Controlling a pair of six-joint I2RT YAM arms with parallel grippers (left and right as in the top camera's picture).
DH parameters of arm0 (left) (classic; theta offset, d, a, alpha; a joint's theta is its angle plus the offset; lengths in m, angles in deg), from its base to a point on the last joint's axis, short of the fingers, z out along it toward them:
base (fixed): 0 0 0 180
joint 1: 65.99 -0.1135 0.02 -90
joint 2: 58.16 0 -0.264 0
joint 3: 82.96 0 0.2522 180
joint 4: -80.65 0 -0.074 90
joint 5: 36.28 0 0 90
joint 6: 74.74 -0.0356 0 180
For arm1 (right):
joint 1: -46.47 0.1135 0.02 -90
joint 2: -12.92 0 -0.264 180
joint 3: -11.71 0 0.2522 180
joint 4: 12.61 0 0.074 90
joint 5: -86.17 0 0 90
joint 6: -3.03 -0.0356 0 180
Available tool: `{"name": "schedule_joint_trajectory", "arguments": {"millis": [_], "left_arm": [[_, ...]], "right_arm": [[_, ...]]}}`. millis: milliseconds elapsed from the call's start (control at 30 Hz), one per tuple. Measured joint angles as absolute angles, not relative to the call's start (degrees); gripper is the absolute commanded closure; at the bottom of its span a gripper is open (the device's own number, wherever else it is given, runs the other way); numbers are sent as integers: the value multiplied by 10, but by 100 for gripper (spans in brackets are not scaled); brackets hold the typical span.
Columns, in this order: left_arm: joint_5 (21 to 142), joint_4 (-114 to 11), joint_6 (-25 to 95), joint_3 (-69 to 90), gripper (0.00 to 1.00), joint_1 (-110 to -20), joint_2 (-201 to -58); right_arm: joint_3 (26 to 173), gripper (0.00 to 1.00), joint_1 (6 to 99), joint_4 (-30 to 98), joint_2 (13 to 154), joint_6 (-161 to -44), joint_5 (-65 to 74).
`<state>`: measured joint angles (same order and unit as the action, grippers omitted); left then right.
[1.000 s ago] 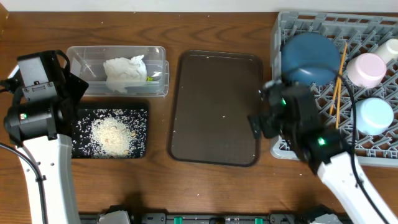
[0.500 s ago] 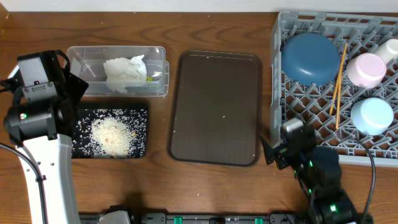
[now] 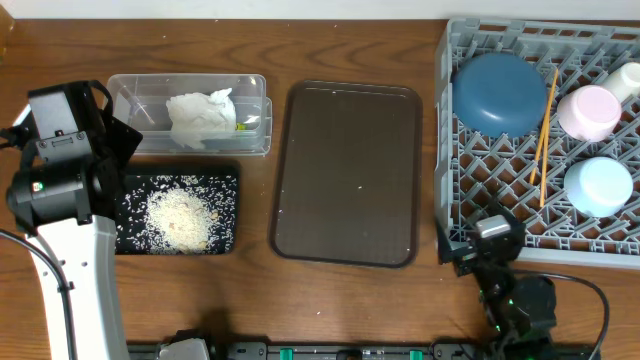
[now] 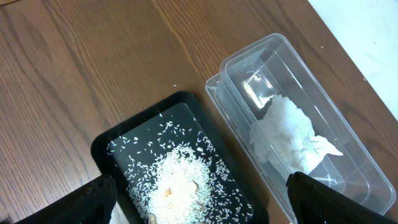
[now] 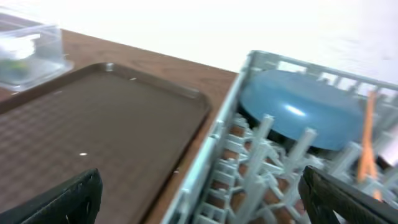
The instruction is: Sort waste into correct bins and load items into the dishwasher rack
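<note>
Plain wooden desk point(image 3: 250, 40) with a white wall behind it. The left pincer point(image 4: 208, 202) is spread wide with nothing in it. It hangs over the black tray point(image 3: 228, 175), and the rice point(image 3: 180, 215) is piled right below its fingers. Just past that tray is the clear tub point(image 3: 130, 90), with the crumpled napkin point(image 3: 200, 115) inside and the little wrapper point(image 3: 240, 126) tucked beside it. The right pincer point(image 5: 205, 202) is wide open and empty too, sitting low by the near-left corner of the rack point(image 3: 445, 60). Ahead of it in the rack is the dark-blue bowl point(image 3: 500, 92). The chopsticks point(image 3: 543, 140), pinkish bowl point(image 3: 590, 112) and light-blue bowl point(image 3: 598, 187) are further to its right. The brown serving tray point(image 3: 345, 170) is off to its left.
</note>
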<state>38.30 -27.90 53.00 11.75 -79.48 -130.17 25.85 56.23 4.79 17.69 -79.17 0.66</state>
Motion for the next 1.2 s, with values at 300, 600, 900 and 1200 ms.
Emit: {"name": "schedule_joint_trajectory", "arguments": {"millis": [300,600,900,1200], "left_arm": [[383,-279,530,117,10,-795,-1302],[383,-279,530,117,10,-795,-1302],[383,-279,530,117,9,-795,-1302],[383,-279,530,117,10,-795,-1302]], "right_arm": [[259,1,488,48,138,-792,3],[259,1,469,49,138,-792,2],[259,1,469,49,138,-791,2],[259,1,469,49,138,-791,2]]}}
